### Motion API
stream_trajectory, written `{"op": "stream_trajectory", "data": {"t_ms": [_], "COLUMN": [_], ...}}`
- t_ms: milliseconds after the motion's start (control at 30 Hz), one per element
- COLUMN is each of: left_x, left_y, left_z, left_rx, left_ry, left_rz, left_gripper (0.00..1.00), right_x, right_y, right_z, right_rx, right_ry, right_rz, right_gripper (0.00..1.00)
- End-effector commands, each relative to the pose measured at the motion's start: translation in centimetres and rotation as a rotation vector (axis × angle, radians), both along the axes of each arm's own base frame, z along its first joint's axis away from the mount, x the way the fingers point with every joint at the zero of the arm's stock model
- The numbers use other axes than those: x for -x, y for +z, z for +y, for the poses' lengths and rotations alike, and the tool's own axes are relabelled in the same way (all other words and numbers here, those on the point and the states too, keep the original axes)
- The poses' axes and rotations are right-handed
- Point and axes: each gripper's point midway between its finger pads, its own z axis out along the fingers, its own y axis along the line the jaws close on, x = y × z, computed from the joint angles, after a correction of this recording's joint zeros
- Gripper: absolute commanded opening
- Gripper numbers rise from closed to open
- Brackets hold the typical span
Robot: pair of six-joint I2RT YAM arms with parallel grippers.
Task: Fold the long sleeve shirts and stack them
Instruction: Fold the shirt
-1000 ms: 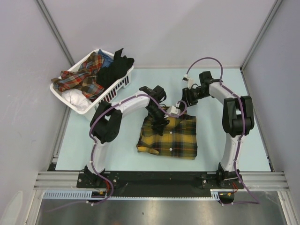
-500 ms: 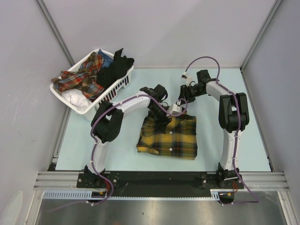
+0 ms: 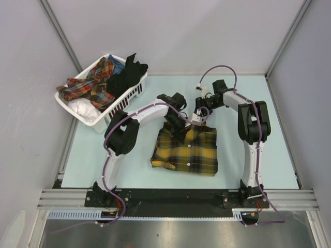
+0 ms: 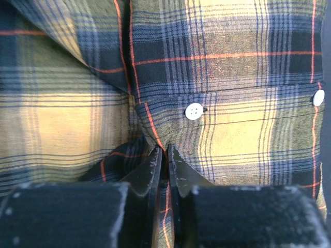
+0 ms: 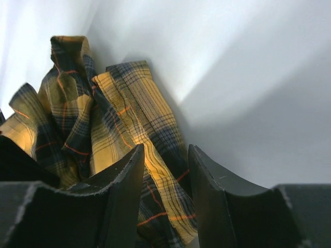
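Note:
A mustard-yellow and black plaid long sleeve shirt (image 3: 186,152) lies folded in a rough rectangle at mid-table. My left gripper (image 3: 176,125) is down on the shirt's far half. In the left wrist view its jaws (image 4: 166,148) stand almost together with a ridge of plaid cloth (image 4: 232,103) pinched between them, just below a white button (image 4: 194,111). My right gripper (image 3: 199,114) sits at the middle of the shirt's far edge. It (image 5: 166,147) is open, and a loose band of plaid cloth (image 5: 124,103) runs between its fingers without being clamped.
A white slatted basket (image 3: 67,106) stands at the back left, holding a red plaid garment (image 3: 90,85), a black one (image 3: 124,77) and a white one (image 3: 83,109). Grey walls close in the table on three sides. Both arm bases are at the near edge.
My left gripper has closed on the cloth in the shirt's far half. My right gripper has shifted left toward the middle of the shirt's far edge, still open.

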Motion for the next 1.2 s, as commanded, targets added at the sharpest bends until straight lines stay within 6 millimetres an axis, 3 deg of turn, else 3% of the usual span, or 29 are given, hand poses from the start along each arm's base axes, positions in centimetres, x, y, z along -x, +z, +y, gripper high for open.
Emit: {"op": "stream_trajectory", "data": {"t_ms": [0,333,667,800,967,1167], "left_x": [-1.3,-5.7,-12.3,-13.0,-12.5,-15.0], "left_y": [3.9,5.2,8.2,8.5,7.8,8.4], "left_z": [-1.2,-1.7,-2.8,-3.1,-2.8,-3.0], "left_rx": [0.068,0.067,0.163,0.178,0.174,0.192], "left_ry": [-0.012,0.045,0.175,0.17,0.13,0.215], "left_rz": [-0.099,-0.31,-0.555,-0.587,-0.589,-0.651], "left_gripper": [0.08,0.0,0.0,0.0,0.04,0.0], "right_x": [-0.3,-0.4,-0.4,-0.7,-1.1,-1.0], "right_y": [0.2,0.1,-0.1,-0.2,-0.2,-0.1], "right_z": [0.3,0.2,0.4,0.5,0.2,0.4], "right_rx": [0.005,0.0,-0.016,-0.016,-0.016,-0.024], "right_ry": [0.035,0.044,0.065,0.068,0.062,0.073], "right_rz": [-0.034,-0.037,-0.026,-0.031,-0.033,-0.035], "right_gripper": [0.43,0.33,0.26,0.2,0.18,0.17]}}
